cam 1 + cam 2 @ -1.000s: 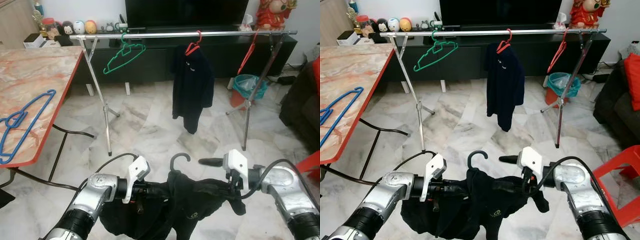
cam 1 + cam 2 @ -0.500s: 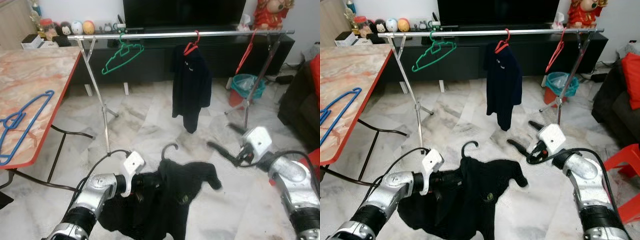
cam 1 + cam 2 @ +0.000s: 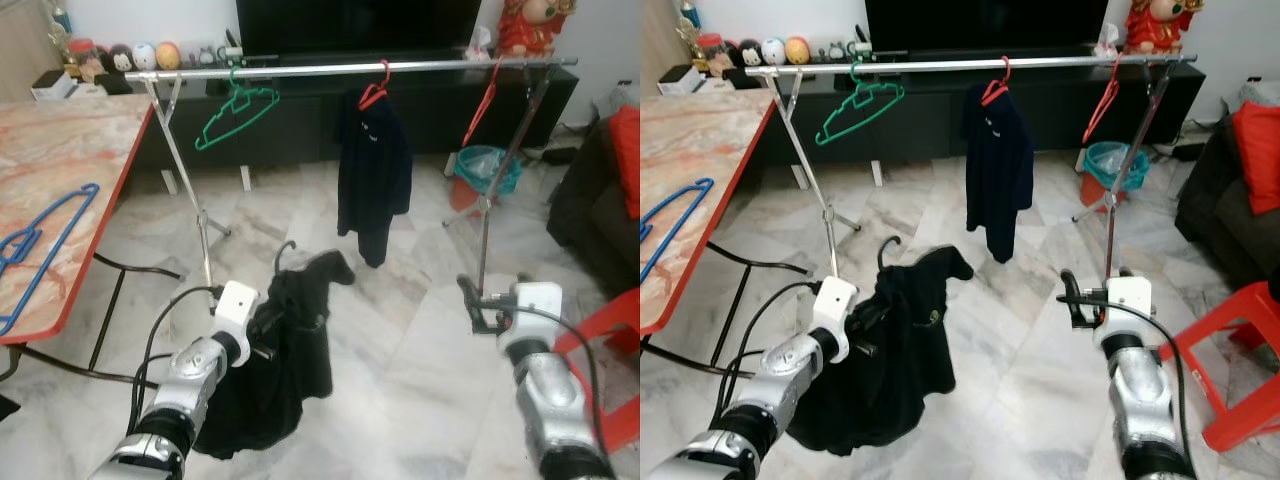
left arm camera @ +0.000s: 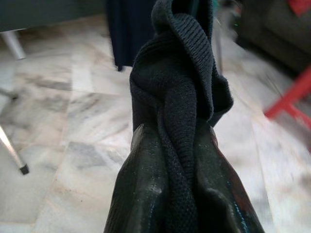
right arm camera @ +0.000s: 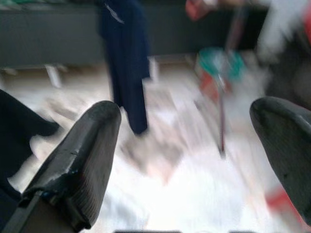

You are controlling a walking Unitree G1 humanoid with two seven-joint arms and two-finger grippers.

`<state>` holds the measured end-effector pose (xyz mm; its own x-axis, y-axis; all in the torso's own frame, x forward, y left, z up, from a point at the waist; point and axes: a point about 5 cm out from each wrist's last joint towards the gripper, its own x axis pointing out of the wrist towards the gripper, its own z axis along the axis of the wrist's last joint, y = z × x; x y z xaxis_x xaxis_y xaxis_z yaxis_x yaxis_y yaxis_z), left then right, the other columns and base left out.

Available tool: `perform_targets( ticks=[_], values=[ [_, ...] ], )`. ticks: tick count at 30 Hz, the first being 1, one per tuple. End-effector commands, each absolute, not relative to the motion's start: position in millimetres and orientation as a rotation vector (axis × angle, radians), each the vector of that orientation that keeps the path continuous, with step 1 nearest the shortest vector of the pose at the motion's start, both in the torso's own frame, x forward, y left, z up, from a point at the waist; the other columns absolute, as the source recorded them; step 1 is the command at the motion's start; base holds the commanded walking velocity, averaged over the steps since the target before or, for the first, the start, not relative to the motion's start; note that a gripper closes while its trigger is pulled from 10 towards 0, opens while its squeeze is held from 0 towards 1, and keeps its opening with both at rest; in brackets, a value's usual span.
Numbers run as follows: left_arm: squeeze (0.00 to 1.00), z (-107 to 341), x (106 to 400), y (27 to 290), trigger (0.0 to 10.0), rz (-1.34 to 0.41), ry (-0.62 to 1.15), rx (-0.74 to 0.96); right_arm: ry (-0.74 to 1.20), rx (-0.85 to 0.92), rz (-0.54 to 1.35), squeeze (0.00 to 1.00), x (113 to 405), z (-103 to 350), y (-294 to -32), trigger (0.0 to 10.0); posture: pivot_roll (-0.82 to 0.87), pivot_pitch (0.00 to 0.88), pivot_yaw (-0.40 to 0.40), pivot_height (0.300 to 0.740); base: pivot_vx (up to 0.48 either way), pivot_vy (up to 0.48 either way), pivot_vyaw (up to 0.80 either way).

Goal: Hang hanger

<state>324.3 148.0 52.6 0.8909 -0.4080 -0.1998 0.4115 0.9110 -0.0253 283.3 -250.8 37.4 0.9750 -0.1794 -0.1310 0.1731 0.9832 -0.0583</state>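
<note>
My left gripper (image 3: 268, 332) is shut on a black garment (image 3: 285, 375) that hangs limp from it over the floor. A black hanger hook (image 3: 284, 250) sticks up from the garment's top. In the left wrist view the two fingers (image 4: 141, 194) pinch a fold of the black knit cloth (image 4: 180, 111). My right gripper (image 3: 478, 304) is open and holds nothing, low at the right, apart from the garment. Ahead runs a metal clothes rail (image 3: 330, 69) with a green hanger (image 3: 235, 110), a navy shirt (image 3: 372, 170) on a red hanger, and another red hanger (image 3: 490, 100).
A marble-topped table (image 3: 70, 150) with a red edge stands at the left, and a blue hanger (image 3: 40, 240) lies on it. A red stool (image 3: 610, 340) and a dark sofa (image 3: 600, 200) are at the right. A teal bin (image 3: 478, 170) sits behind the rail's right leg.
My right gripper let go of the black garment and swung away to the right. The garment now hangs from the left gripper alone, which has moved it forward toward the rail.
</note>
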Motion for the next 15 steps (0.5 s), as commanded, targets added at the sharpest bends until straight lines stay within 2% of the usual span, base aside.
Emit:
perform_targets(
  ticks=[1,8,15],
  values=[
    [0.00,62,330,153,10.0,-0.361,0.139,-0.013,0.185,-0.016,-0.244,0.00,273,23,-250,10.0,-0.05,0.000,0.017,0.740,0.000,0.000,0.00],
    [0.00,61,325,170,10.0,-0.234,0.094,-0.037,0.477,0.069,-0.263,0.00,230,-36,-226,10.0,-0.07,0.000,0.012,0.740,0.000,0.000,0.00],
    [0.00,59,315,186,10.0,-0.185,0.049,-0.022,0.590,0.044,-0.292,0.00,208,-54,-221,10.0,-0.06,0.000,0.010,0.740,0.000,0.000,0.00]
  ],
)
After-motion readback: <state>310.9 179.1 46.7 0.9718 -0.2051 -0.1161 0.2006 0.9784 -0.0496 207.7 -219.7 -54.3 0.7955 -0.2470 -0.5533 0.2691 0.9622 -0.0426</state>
